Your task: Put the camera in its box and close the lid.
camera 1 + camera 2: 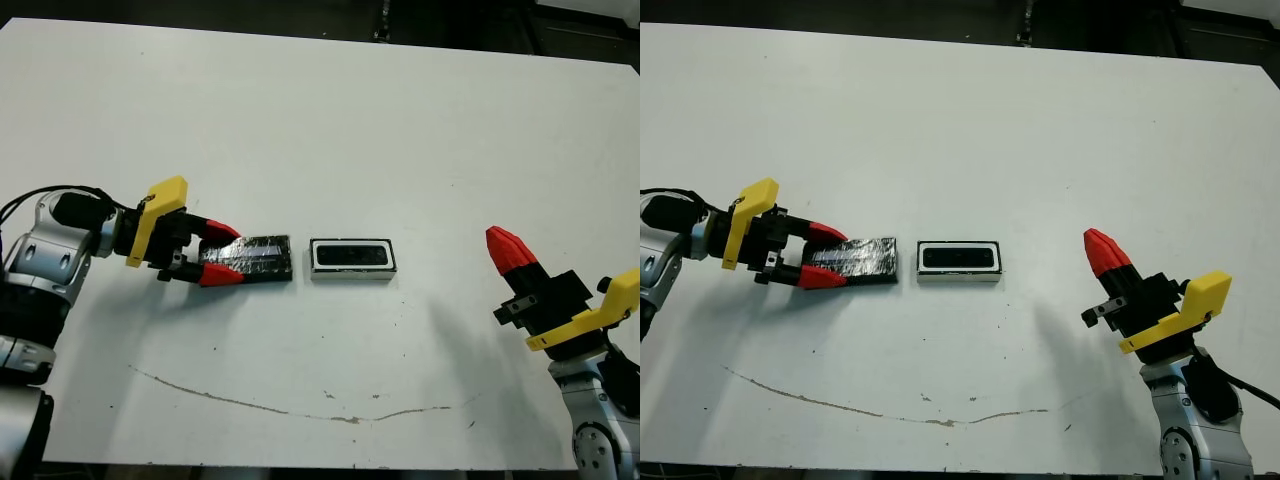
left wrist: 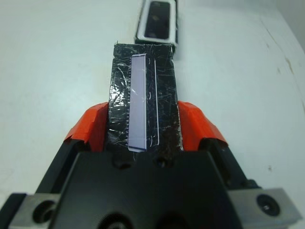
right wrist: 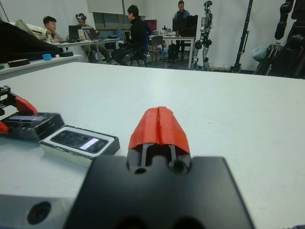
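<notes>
Between the two red fingers (image 2: 93, 126) of the left pincer (image 1: 218, 252), lid (image 1: 255, 256) gripped by its long edges at the near end, glossy black with pale stripe uppermost, lying flat on or barely off the white tabletop (image 1: 320, 120); contact with the surface not certain from these views. Just beyond the lid's far end, in line with the left pincer's reach, box (image 1: 352, 259) standing open, white rim showing, set a little apart from the lid. Inside the box, camera (image 1: 352, 256) already seated, dark against the white interior. Well off to the far side of the box from the left pincer, right pincer (image 1: 510, 252) holding nothing, fingers pressed together, raised clear of the tabletop. Step in hand, by judgement: lid grasped, closing not yet done. Next move likely to call for lifting the lid clear of the rim, carrying it forward over the box, squaring its edges with the walls, then lowering and releasing without nudging the box aside.
</notes>
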{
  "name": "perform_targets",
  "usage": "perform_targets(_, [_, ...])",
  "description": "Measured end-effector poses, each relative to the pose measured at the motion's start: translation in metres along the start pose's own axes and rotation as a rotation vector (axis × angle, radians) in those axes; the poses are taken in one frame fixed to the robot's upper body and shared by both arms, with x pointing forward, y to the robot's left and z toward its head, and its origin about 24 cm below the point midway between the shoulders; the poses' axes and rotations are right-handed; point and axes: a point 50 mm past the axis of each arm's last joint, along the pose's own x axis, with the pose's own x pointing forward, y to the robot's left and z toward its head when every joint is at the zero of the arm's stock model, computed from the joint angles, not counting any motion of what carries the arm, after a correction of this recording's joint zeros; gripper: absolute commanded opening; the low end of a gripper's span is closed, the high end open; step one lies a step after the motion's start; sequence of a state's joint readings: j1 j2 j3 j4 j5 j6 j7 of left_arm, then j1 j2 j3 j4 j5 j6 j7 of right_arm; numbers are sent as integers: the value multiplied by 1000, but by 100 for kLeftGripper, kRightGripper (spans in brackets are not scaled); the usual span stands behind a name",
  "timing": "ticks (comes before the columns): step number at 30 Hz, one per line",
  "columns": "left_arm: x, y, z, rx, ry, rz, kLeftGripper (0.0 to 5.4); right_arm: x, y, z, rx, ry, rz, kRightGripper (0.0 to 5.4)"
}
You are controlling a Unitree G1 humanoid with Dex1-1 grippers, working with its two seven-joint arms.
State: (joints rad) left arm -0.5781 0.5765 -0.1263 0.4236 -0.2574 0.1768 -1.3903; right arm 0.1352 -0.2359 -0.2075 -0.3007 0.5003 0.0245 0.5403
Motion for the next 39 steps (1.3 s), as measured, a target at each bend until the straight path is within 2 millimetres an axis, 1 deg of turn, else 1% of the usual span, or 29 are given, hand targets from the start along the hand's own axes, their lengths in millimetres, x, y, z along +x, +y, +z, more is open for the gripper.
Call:
perform_targets(3, [-1,0,5,-34,-79,6,315,0,0,0,0,0,0,0])
perform_targets(6, [4,-1,7,-74,-149,-14,315,0,0,0,0,1,0,0])
perform_targets(11, [11,-3,14,-106,-199,-52,315,0,0,0,2,0,0,0])
perform_targets(16, [18,-4,21,-104,-206,-96,315,0,0,0,1,2,-1,0])
perform_targets(22, [34,-1,29,-100,-174,-167,315,0,1,-1,3,3,1,0])
perform_targets(27, [45,1,24,-108,-147,-175,315,0,1,-1,5,2,3,0])
perform_targets(32, [58,1,18,-125,-161,-144,315,0,1,-1,8,3,3,0])
perform_targets(39, [72,-1,20,-45,-180,-138,315,0,1,-1,6,6,2,0])
